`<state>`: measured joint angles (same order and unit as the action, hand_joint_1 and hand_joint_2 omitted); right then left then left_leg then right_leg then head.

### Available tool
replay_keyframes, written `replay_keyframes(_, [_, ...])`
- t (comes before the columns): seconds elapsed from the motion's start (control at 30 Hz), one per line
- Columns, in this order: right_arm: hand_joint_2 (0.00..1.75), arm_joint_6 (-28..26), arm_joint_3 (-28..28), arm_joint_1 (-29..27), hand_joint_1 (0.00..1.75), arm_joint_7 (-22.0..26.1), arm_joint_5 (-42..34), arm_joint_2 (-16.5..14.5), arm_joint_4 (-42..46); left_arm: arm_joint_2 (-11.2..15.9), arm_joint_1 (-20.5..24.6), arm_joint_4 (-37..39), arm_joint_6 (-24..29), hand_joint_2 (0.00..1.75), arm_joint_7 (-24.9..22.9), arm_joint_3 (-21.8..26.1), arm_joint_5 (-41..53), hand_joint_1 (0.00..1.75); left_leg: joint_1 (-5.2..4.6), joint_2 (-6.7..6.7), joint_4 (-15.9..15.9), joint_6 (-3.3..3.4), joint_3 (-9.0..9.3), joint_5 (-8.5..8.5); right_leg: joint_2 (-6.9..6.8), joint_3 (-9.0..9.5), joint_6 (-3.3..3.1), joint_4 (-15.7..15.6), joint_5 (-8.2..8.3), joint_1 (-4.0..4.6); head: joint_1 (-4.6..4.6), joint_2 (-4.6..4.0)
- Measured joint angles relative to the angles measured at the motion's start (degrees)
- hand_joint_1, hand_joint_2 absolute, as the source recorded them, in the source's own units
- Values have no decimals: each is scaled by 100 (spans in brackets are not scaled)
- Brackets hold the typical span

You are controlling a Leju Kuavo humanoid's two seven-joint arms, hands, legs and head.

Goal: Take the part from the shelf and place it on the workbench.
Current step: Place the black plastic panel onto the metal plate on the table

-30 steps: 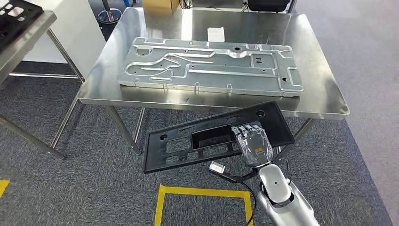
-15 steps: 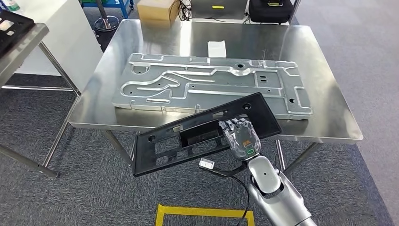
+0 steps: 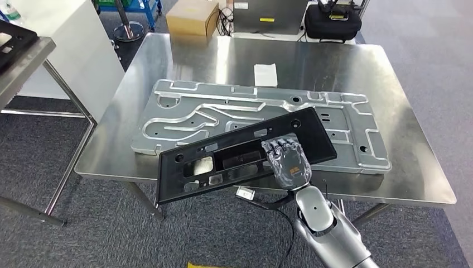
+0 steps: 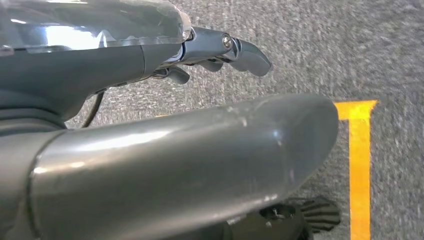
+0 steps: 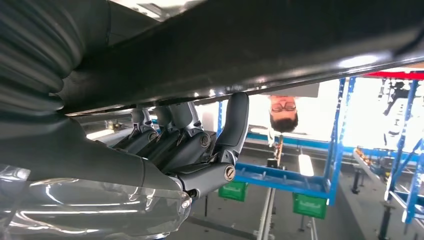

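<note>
Nearest in, the right hand (image 3: 288, 162) grips the black part (image 3: 242, 156), a long flat plastic frame with cut-outs, its fingers (image 3: 281, 146) clamped over the part's near long edge and into the central opening. The right wrist view shows those fingers (image 5: 172, 137) pressed down on the dark upper face of the part (image 5: 260, 55). The part hangs tilted above the near edge of the steel surface (image 3: 413, 145), overlapping the big silver metal panel (image 3: 184, 114) lying flat there. The left hand (image 4: 215, 50) hangs over grey carpet beside a yellow floor line (image 4: 360, 165), fingers (image 4: 245, 52) open, holding nothing. Farther back, a white slip (image 3: 265, 74) lies on the surface, then a cardboard box (image 3: 192, 15) and a black bag (image 3: 331, 23) beyond it.
</note>
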<state>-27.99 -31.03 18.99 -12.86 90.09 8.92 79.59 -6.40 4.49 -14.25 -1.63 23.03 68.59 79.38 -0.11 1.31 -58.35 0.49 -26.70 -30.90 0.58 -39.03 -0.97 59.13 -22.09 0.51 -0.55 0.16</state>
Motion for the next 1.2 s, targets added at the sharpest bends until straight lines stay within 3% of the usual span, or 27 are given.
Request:
replay_keyframes(0.07, [175, -42, -95, 67, 175, -283, 1, 66, 96, 16, 10, 0, 6, 0, 2, 0, -4, 0, -4, -21, -273, -49, -52, 72, -2, 167, -78, -83, -75, -33, 13, 0])
replay_keyframes(0.13, [175, -62, -281, 211, 175, -724, -1, 195, 209, 29, 23, 2, 8, 0, 2, 1, -8, 0, 15, -49, -872, -96, -387, -2, -5, 347, -128, -135, -176, -63, 42, 1])
replay_keyframes(0.2, [175, -65, -494, 361, 175, -1117, -3, 349, 316, 28, 28, 5, 7, 0, -1, 2, -12, 0, 44, -69, -1435, -147, -841, -354, 4, 496, -139, -142, -309, -71, 59, 1])
replay_keyframes(0.27, [175, -62, -648, 435, 175, -1351, -4, 484, 396, 30, 14, 7, 7, 0, -3, 4, -17, 0, 63, -84, -1507, -174, -1113, -630, 15, 680, -122, -142, -463, -71, 58, 1])
replay_keyframes(0.3, [175, -61, -708, 458, 175, -1408, -4, 540, 425, 31, 4, 7, 8, 0, -3, 7, -19, 0, 67, -88, -1307, -171, -1152, -553, 17, 793, -109, -142, -544, -71, 60, 0])
replay_keyframes(0.33, [175, -61, -760, 478, 175, -1430, -4, 581, 444, 32, -5, 7, 8, 0, -3, 9, -20, 0, 67, -89, -998, -155, -1153, -290, 17, 903, -93, -142, -628, -70, 59, 0])
replay_keyframes(0.37, [175, -60, -801, 492, 175, -1413, -4, 607, 457, 34, -17, 7, 8, 0, -3, 12, -21, 0, 60, -89, -633, -128, -1155, 147, 19, 998, -72, -133, -708, -65, 60, 0])
replay_keyframes(0.43, [175, -51, -844, 498, 175, -1307, -5, 624, 464, 38, -32, 9, 9, 0, -3, 16, -21, 0, 31, -87, -200, -60, -1164, 773, 36, 1091, -8, -101, -848, -55, 56, 1])
replay_keyframes(0.47, [175, -48, -851, 494, 175, -1236, -6, 625, 463, 39, -36, 10, 9, 0, -1, 18, -21, 0, 13, -84, -145, -25, -1178, 902, 44, 1101, 31, -88, -901, -53, 54, 0])
replay_keyframes(0.53, [175, -47, -843, 489, 175, -1089, -4, 623, 466, 38, -23, 11, 8, 0, 11, 19, -25, 0, 16, -80, -144, 38, -1145, 880, 44, 1123, 108, -97, -988, -61, 54, 1])
replay_keyframes(0.6, [175, -54, -777, 481, 175, -895, -2, 602, 463, 37, -2, 11, 7, 0, 31, 19, -37, 0, 44, -83, -71, 99, -1071, 850, 19, 1044, 171, 92, -1125, -70, 33, 0])
replay_keyframes(0.63, [175, -55, -711, 469, 175, -780, -2, 573, 457, 38, 10, 11, 7, 0, 37, 19, -47, 0, 54, -85, -44, 125, -1033, 831, 6, 894, 200, 362, -1246, -81, 21, -1])
replay_keyframes(0.7, [175, -50, -501, 408, 175, -483, -3, 479, 421, 44, 31, 11, 8, 0, 40, 20, -63, 0, 53, -84, -31, 160, -978, 771, -5, 399, 253, 1130, -1495, -110, 5, 0])
replay_keyframes(0.73, [175, -44, -360, 356, 175, -313, -8, 416, 380, 47, 37, 11, 8, 0, 38, 20, -67, 0, 53, -79, -31, 164, -946, 737, -9, 167, 274, 1427, -1525, -127, 5, 0])
replay_keyframes(0.77, [175, -32, -182, 302, 175, -122, -17, 340, 310, 50, 36, 11, 8, 0, 34, 21, -69, 0, 53, -71, -31, 160, -903, 699, -14, 18, 288, 1538, -1433, -140, 5, 0])
replay_keyframes(0.8, [175, -17, 17, 264, 175, 64, -31, 256, 214, 51, 32, 11, 8, 0, 29, 21, -71, 0, 54, -61, -32, 152, -849, 660, -21, -19, 293, 1416, -1212, -149, 4, 0])
replay_keyframes(0.87, [175, 10, 437, 236, 175, 375, -85, 92, -23, 51, 25, 11, 4, 0, 18, 22, -66, 0, 55, -43, -32, 121, -740, 581, -39, 160, 265, 705, -622, -155, 3, 0])
replay_keyframes(0.9, [175, 14, 629, 242, 175, 482, -122, 23, -146, 51, 30, 12, 3, 0, 14, 22, -62, 0, 47, -35, -38, 100, -706, 550, -46, 272, 237, 363, -418, -140, 6, 0])
replay_keyframes(0.93, [175, 11, 796, 251, 175, 556, -159, -37, -257, 51, 36, 13, 1, 0, 10, 22, -59, 0, 41, -28, -41, 75, -694, 531, -54, 353, 201, 127, -329, -121, 4, 0])
replay_keyframes(1.0, [175, 0, 1055, 263, 175, 636, -201, -139, -444, 52, 45, 13, 2, 0, 6, 21, -56, 0, 36, -21, -31, 18, -694, 516, -50, 394, 139, -11, -347, -83, 5, 0])
replay_keyframes(1.1, [175, -6, 1268, 264, 175, 679, -209, -245, -609, 65, 44, 13, 2, 0, 3, 23, -56, 0, 34, -49, -147, -75, -729, 386, -42, 452, 36, -109, -342, -133, 9, -1])
replay_keyframes(1.13, [175, -8, 1308, 266, 175, 685, -210, -284, -644, 70, 46, 13, 2, 0, 3, 23, -56, 0, 36, -61, -364, -98, -818, 255, -46, 479, 2, -139, -337, -152, 15, -1])
replay_keyframes(1.2, [175, -11, 1361, 266, 175, 695, -210, -352, -707, 72, 48, 13, 2, 0, 3, 24, -55, 0, 58, -77, -1100, -134, -1169, -85, -52, 503, -43, -143, -354, -142, 25, 0])
